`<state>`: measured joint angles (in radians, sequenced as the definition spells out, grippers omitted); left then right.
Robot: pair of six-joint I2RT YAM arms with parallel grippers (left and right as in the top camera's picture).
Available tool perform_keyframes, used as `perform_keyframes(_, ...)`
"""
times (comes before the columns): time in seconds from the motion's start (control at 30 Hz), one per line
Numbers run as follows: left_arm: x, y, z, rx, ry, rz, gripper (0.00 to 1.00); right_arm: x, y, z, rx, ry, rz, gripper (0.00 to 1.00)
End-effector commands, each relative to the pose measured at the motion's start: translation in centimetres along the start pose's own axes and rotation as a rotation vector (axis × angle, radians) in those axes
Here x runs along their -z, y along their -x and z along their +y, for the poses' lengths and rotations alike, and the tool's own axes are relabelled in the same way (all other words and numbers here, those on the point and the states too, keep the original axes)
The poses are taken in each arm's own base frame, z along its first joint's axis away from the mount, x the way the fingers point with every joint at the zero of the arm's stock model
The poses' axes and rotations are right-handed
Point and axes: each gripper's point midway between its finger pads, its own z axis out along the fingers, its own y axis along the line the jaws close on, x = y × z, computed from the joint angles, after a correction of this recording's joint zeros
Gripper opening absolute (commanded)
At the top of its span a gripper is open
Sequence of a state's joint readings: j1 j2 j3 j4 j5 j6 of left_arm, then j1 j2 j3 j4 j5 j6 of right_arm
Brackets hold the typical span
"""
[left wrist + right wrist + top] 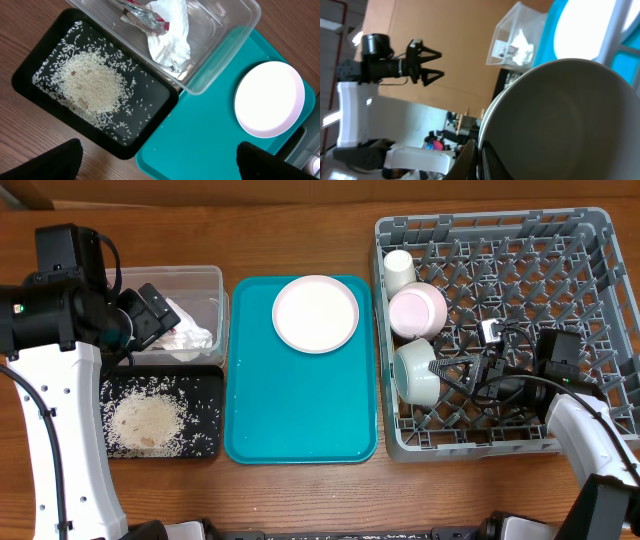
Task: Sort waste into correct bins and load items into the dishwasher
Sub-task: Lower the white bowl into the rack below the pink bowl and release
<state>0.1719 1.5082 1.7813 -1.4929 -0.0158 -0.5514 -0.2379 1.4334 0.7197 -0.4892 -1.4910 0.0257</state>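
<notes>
Rice (147,423) lies heaped, with loose grains around the heap, in the black tray (205,380) at the near left. Touching the tray's far edge is the clear tub (195,295), and in it we see the crumpled white napkin (190,332) with the red wrapper (145,17) beside it. The left gripper (168,315) hovers over the tub with its fingers spread wide and nothing between them.

Just right of both bins lies the teal tray (300,410). The pale pink plate (315,313) sits flat on its far half, and the near half is bare.

On the right stands the grey dish rack (590,240). Along its left wall we find, from far to near, the white cup (399,270), a pink bowl (418,310) and a pale green bowl (415,372), the last tipped on edge among the pegs.

The right gripper (450,370) reaches in from the right and meets that green bowl. Its fingers are drawn together, and from the wrist view they appear to pinch the bowl's rim, though the contact sits at the very edge of that view.
</notes>
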Motion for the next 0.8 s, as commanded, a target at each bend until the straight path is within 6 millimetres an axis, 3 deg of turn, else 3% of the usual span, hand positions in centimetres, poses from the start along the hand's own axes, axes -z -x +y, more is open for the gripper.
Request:
perform_keyframes(0.0,0.3,0.5,0.1,0.007,0.003,-0.018,1.0,0.2,-0.1,-1.8,0.0,-0.09,-0.014,0.05)
perform_keyframes(0.3,0.3,0.5,0.1,0.007,0.003,-0.018,1.0,1.3,0.6,-2.8,-0.004,-0.147,-0.054,0.06)
perform_keyframes(0.53,0.3,0.5,0.1,0.007,0.003,-0.017,1.0,3.0,1.5,-3.2,-0.011,-0.169,-0.116,0.19)
perform_keyframes(0.77,0.3,0.5,0.1,0.007,0.003,-0.018,1.0,3.4,2.2,-3.6,0.039,-0.2,-0.131,0.27)
